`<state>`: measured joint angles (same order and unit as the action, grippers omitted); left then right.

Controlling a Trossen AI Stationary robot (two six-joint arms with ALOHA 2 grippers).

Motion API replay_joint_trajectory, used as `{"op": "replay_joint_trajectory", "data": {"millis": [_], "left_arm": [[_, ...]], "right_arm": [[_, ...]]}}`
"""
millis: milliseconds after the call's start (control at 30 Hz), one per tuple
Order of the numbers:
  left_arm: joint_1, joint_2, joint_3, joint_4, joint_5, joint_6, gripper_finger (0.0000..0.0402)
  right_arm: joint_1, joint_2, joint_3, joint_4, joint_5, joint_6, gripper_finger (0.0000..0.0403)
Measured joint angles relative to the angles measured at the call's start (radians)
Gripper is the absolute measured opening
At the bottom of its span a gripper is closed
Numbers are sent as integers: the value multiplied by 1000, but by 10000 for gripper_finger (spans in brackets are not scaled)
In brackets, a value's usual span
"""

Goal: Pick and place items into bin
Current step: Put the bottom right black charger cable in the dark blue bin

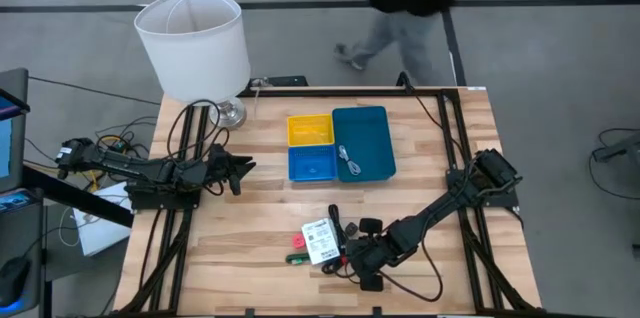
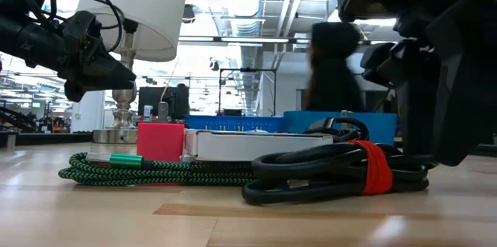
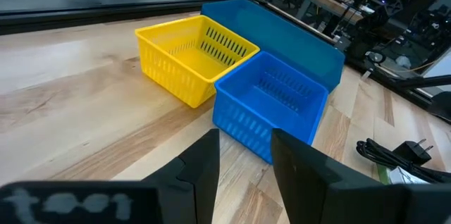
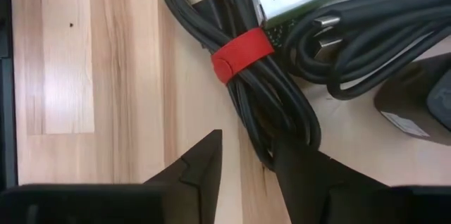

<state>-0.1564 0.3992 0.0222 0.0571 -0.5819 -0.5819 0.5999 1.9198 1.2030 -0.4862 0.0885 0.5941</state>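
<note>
While right gripper straddles black cable bundle, slightly spread, left gripper slightly spread near blue bin.

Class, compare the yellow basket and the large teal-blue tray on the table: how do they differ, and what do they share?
The yellow basket is small and square; the teal-blue tray is a larger rectangle. The yellow basket has slotted walls, while the teal-blue tray's walls look solid. The yellow basket looks empty; the teal-blue tray holds a thin grey cable. Both are open-topped, stand upright on the table, and sit side by side.
</note>
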Motion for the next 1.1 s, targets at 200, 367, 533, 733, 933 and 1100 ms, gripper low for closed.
{"op": "replay_joint_trajectory", "data": {"millis": [200, 367, 533, 733, 933, 1100], "left_arm": [[0, 0, 0, 0, 0, 0, 116], [0, 0, 0, 1, 0, 0, 116], [0, 0, 0, 1, 0, -1, 116], [0, 0, 0, 1, 0, -1, 116], [0, 0, 0, 1, 0, -1, 116], [0, 0, 0, 1, 0, -1, 116]], "right_arm": [[0, 0, 0, -10, -39, 0, 68], [1, 0, 0, -19, -79, 0, 18], [5, 0, 0, -30, -94, 0, 16], [13, 0, 0, -30, -92, 1, 38], [22, 0, 0, -30, -110, 0, 16], [22, 0, 0, -30, -118, 1, 5]]}}
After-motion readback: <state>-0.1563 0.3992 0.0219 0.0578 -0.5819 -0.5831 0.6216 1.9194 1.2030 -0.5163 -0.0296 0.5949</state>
